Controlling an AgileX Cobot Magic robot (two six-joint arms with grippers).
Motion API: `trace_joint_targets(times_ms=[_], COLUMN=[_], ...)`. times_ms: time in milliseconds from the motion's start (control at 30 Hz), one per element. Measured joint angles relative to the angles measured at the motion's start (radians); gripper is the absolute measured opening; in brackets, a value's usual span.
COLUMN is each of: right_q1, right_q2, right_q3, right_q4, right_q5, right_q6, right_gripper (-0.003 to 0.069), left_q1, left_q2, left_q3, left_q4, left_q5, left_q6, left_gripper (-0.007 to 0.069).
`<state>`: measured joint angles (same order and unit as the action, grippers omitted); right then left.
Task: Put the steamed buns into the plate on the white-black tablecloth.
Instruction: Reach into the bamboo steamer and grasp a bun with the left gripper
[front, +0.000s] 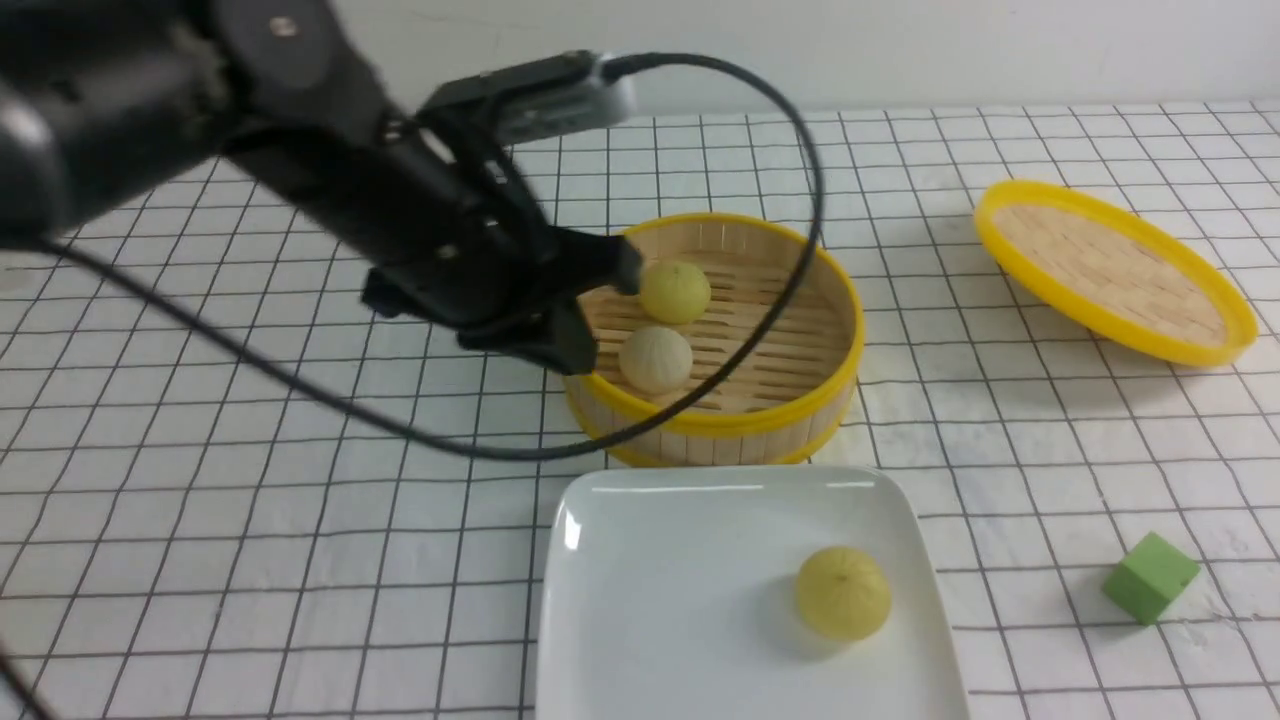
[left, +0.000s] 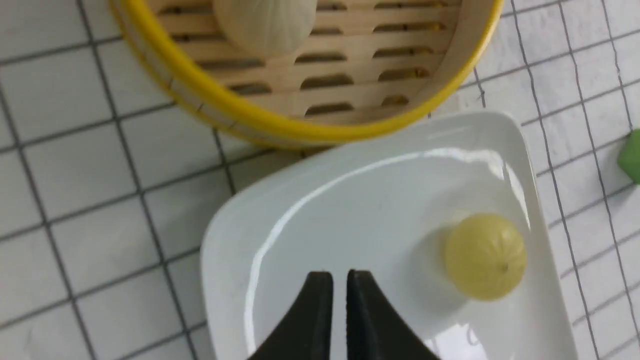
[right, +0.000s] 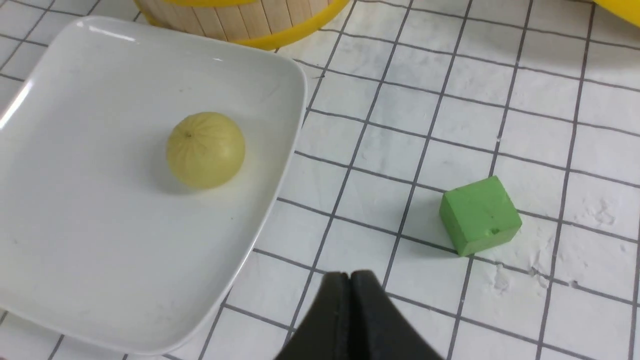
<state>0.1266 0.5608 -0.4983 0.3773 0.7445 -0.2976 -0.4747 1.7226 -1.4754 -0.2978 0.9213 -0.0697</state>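
Buns: 1 yellow-green (front: 843, 593), domed, pleated, on white plate (front: 680, 590); 1 yellow-green (front: 675, 292) + 1 off-white (front: 655, 360) in steamer (front: 725, 435) | plate near edge cut off in front cam | my L grip (left: 340, 277): tips slightly apart, nothing between; R grip (right: 349, 277): tips pressed together, nothing held

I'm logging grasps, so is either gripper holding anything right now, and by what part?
Nothing is held: the left gripper has only a narrow gap between its tips; the right gripper is shut.
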Motion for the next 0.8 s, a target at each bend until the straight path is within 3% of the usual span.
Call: trace_joint_targets(times_ms=[233, 333, 467, 567, 667, 700, 733, 800], right_q1=[0.0, 0.0, 0.0, 0.0, 0.0, 0.0, 0.0, 0.0], right_q2=[0.0, 0.0, 0.0, 0.0, 0.0, 0.0, 0.0, 0.0], right_q3=[0.0, 0.0, 0.0, 0.0, 0.002, 0.002, 0.003, 0.004], right_q4=[0.018, 0.019, 0.021, 0.022, 0.022, 0.022, 0.022, 0.022], right_q5=[-0.001, -0.004, -0.008, -0.008, -0.008, -0.008, -0.008, -0.008], right_q6=[0.0, 0.0, 0.0, 0.0, 0.0, 0.0, 0.0, 0.0], right_gripper=[0.0003, 0.0004, 0.0009, 0.0012, 0.0015, 0.0015, 0.0017, 0.0019], left_q1=[-0.056, -0.056, -0.056, -0.056, -0.056, -0.056, -0.056, -0.056], left_q2=[0.267, 0.351, 0.434, 0.469, 0.476, 0.475, 0.464, 0.445], left_q3=[-0.287, -0.352, -0.382, -0.382, -0.39, -0.39, -0.392, -0.392], left_q4=[0.217, 0.25, 0.262, 0.262, 0.266, 0.266, 0.265, 0.255], left_q5=[-0.004, -0.007, -0.034, -0.053, -0.058, -0.057, -0.051, -0.029], left_q6=[-0.099, -0.103, -0.106, -0.142, -0.176, -0.176, -0.18, -0.181], left_gripper=[0.0318, 0.037, 0.0382, 0.0335, 0.0171, 0.0159, 0.0066, 0.0034])
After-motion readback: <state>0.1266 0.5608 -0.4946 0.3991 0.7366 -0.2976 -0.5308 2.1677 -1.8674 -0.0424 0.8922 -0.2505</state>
